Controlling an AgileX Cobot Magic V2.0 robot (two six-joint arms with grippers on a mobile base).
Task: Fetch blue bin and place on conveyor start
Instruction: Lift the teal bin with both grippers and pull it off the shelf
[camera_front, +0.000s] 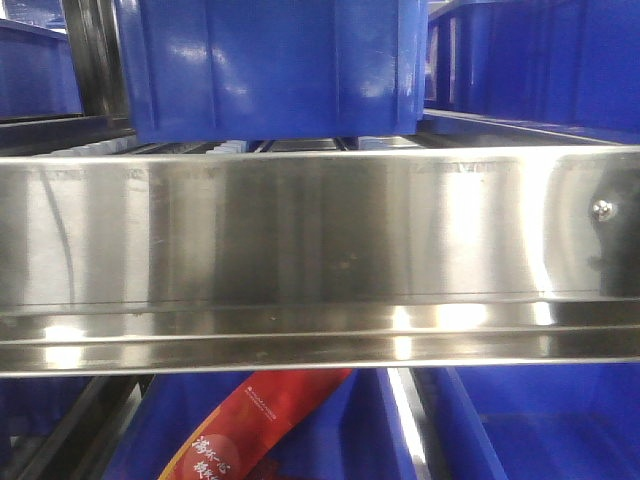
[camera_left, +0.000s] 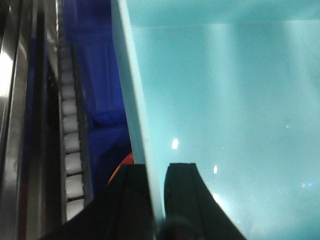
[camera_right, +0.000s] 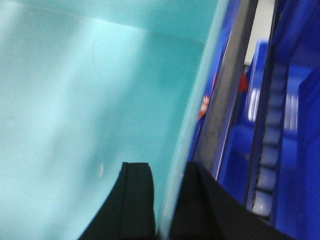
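The pale turquoise rectangular plastic bin (camera_left: 235, 125) is held between the two arms, close among the shelves of a rack. Its left wall is clamped by the left gripper (camera_left: 156, 172), with one black finger outside the wall and one inside. Its right wall is clamped in the same way by the right gripper (camera_right: 167, 172). No gap is seen between fingers and wall in either wrist view. Whether the bottom of the bin rests on a shelf or is lifted cannot be told.

To its left a track of white plastic rollers (camera_left: 70, 145) is seen. In the front view there are glossy dark blue ribbed bins (camera_front: 270, 60), and a broad shiny stainless-steel rail (camera_front: 320, 250) fills the middle. The conveyor belt is shown in no view.

The fetching step is judged to be in hand: the bin is gripped but not yet carried away. For the next move, the bin should be lifted level and drawn back clear of the rail and the neighbouring bins, with both grips equal.
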